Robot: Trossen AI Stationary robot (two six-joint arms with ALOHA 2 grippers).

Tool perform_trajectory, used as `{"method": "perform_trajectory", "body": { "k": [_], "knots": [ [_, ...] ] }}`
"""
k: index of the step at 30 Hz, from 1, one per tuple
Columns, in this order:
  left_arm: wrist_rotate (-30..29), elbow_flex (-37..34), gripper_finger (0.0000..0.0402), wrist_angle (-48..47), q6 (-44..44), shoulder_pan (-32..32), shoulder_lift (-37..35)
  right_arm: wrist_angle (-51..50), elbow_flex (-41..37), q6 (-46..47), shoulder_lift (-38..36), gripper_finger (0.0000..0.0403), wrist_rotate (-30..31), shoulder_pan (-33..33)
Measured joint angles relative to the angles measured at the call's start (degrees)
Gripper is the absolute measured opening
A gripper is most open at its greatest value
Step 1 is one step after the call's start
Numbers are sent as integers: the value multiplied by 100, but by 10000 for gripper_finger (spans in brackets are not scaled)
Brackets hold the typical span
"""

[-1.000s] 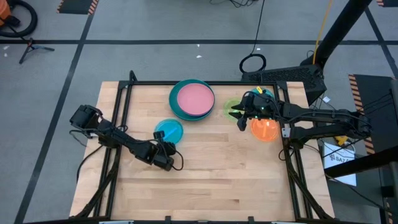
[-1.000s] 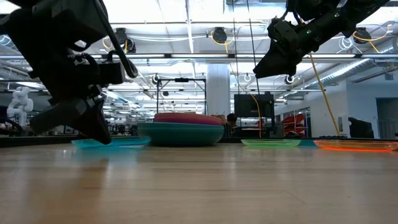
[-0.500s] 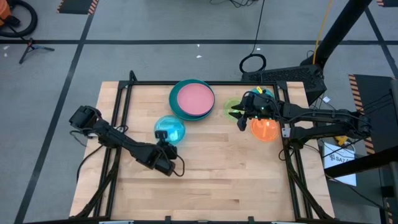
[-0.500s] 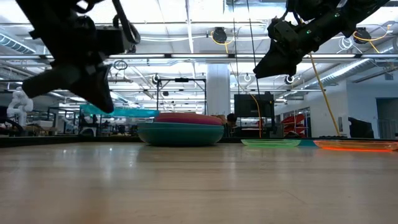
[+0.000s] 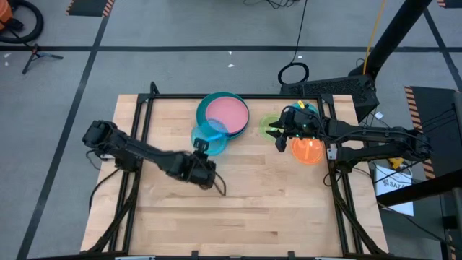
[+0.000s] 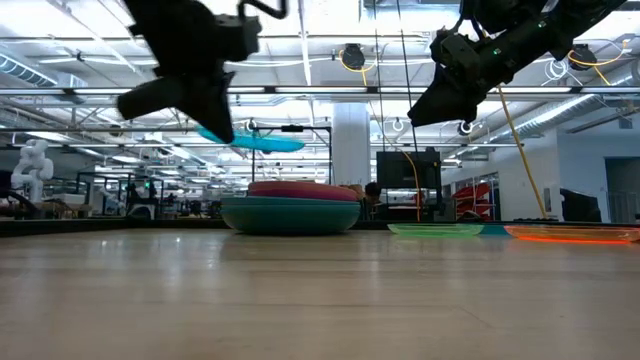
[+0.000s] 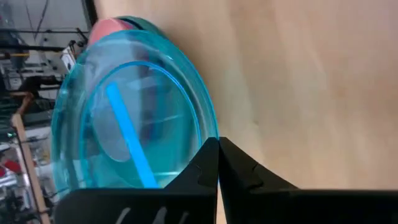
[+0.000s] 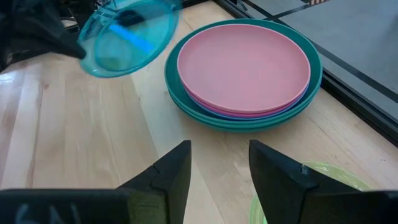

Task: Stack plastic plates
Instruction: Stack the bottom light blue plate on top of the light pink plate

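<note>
A translucent cyan plate [image 5: 210, 134] [image 6: 252, 140] is in the air at the near-left rim of a stack of large plates [image 5: 224, 114] [image 6: 290, 212]. The stack has a pale pink plate on top, with teal ones under it. My left gripper [image 5: 200, 148] [image 7: 217, 148] is shut on the cyan plate [image 7: 127, 118]. My right gripper [image 5: 278, 134] [image 8: 219, 155] hovers open, well above a lime-green plate [image 5: 267, 124] [image 6: 436, 229] and an orange plate [image 5: 308, 150] [image 6: 572, 234]. Both of those lie flat on the table. My left gripper pinches the cyan plate's rim [image 7: 202, 134] on its near side between the two fingers. It comes slanting from the table's left side. The plate is lifted clear, slightly tilted, and reaches away from the fingers over the stack's near-left edge [image 8: 127, 34].
The wooden table [image 5: 245, 195] has a black frame [image 5: 144, 108] along its edges. Its near half is bare wood. The stack sits at the far middle, and the green and orange plates lie at the far right under my right arm [image 5: 361, 133].
My left gripper has risen from table height and moved toward the far right, toward the stack. It carries the cyan plate, which lay on the table a second ago. The plate now hangs lifted clear at the stack's near-left rim.
</note>
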Motion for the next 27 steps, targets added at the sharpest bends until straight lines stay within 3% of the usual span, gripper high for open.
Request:
{"method": "perform_trajectory", "body": {
  "k": [3,12,21,27],
  "knots": [
    [135,83,1,290,683,440,0,0,0,-6,0,155,0,-1],
    [1767,86,1,1796,2226,1956,0,0,0,-28,0,155,0,0],
    [3197,86,6,2403,2227,2992,0,0,0,-136,0,155,0,-2],
    [3364,86,8,2575,2025,3256,2,0,0,-138,0,155,0,-2]
  ]
}}
